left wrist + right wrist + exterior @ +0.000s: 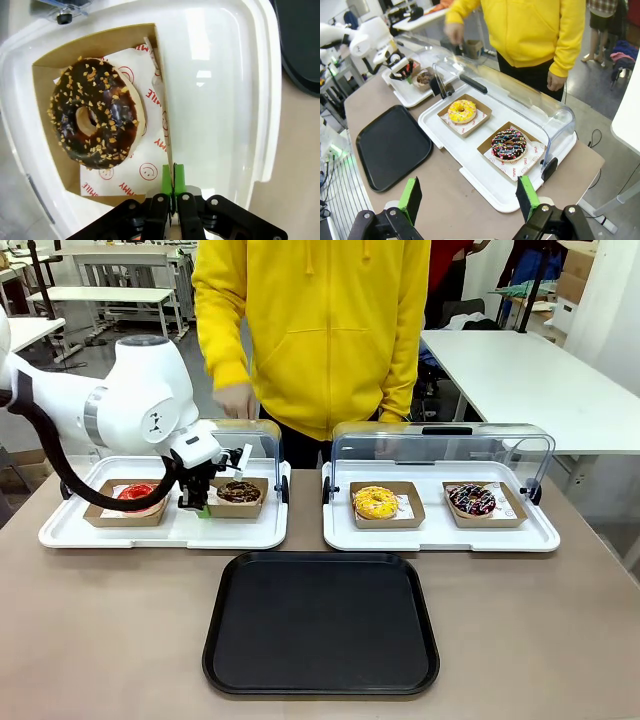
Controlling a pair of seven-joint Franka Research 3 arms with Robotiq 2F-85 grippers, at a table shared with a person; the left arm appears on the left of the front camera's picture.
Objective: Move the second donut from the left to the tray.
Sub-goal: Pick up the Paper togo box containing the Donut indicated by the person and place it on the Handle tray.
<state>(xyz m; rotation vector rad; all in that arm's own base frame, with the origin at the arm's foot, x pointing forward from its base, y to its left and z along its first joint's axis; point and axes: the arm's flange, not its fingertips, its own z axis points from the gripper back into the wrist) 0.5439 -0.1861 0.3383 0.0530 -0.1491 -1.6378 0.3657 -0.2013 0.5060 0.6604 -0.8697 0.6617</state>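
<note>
Left claw [173, 192] pinched on the wall of the second donut from the left's [95, 112] cardboard box [47, 130].
The thin-wall grip may slip or tip the box, in the left white tray's [160, 532] right half, before reaching the tray [320, 625] at the bench's near edge; right claw [470, 200] gapes empty.

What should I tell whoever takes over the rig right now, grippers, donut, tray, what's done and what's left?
Left gripper: shut on the wall of the cardboard tray holding the chocolate donut, inside the left white tray.
Right gripper: open, hanging above the table, holding nothing.
Black tray: at the table's near middle.
Done: grasp.
Left: carry the donut to the black tray and release.
</note>
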